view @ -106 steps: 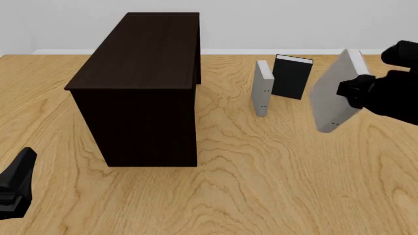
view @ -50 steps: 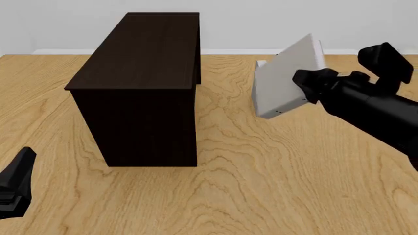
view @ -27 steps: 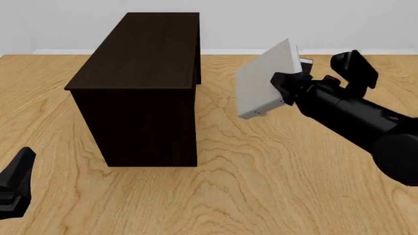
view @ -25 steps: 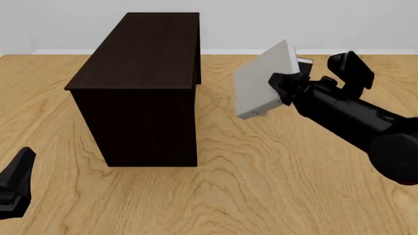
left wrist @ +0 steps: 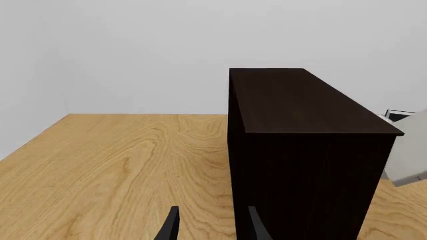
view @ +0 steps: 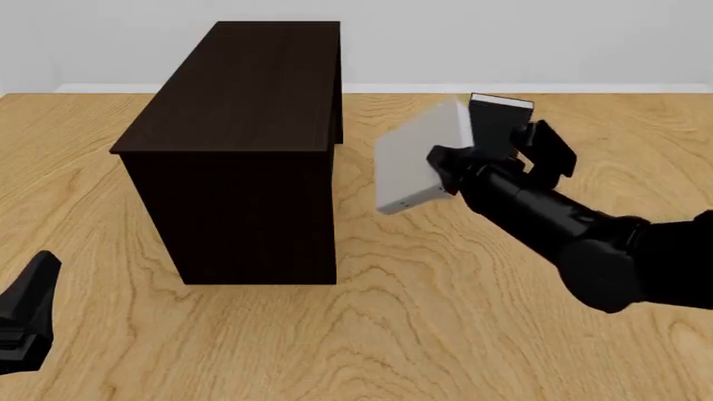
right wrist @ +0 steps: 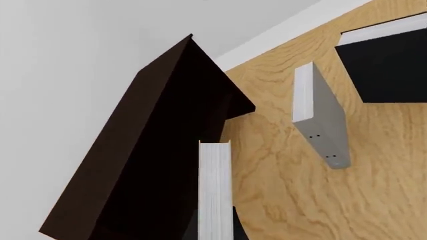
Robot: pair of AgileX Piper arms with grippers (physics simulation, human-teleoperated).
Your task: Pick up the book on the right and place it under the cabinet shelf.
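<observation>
Clamped in the right gripper [view: 442,165], the book [view: 415,159] has been carried from over the desk's right part, where it hung two seconds ago, toward the middle. It has tipped from near upright to a slant and now hangs just beside the cabinet shelf [view: 240,142].

Bare table [view: 446,317] between cabinet shelf [view: 240,150] and carried book [view: 418,159]; black book [view: 502,124] just behind.

The right gripper [view: 437,171] clamps the tilted grey book [view: 415,159] above the tabletop [view: 446,334], beside the cabinet shelf [view: 240,150]. The black book [view: 498,121] stands behind.
</observation>
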